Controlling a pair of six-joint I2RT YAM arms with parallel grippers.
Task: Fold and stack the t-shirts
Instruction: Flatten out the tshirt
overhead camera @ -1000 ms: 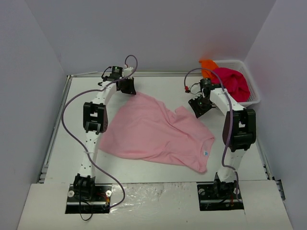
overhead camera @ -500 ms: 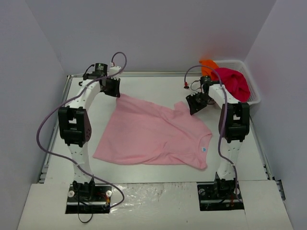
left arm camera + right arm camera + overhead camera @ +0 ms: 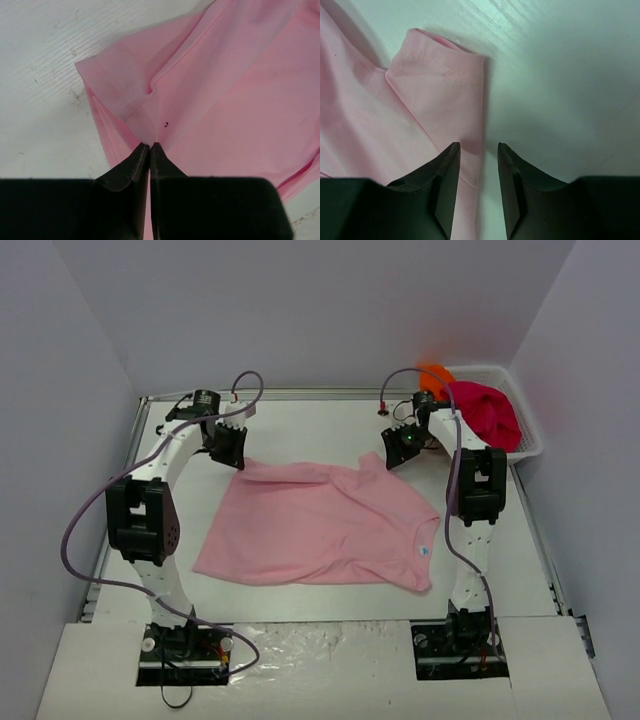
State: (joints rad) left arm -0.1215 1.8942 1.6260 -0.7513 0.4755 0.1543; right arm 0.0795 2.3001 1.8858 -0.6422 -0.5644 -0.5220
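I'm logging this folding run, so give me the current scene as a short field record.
pink t-shirt: spread on the table
left end effector: shut on its far-left corner
right end effector: open, at the sleeve edge
basket: far right, holds magenta-red t-shirt and orange t-shirt

Worktop (image 3: 300, 430): white, flat, walled at its sides. On it: one light pink t-shirt (image 3: 320, 525), spread nearly flat across the middle, neck label (image 3: 426, 549) near right; one white mesh basket (image 3: 531, 446), far right corner.
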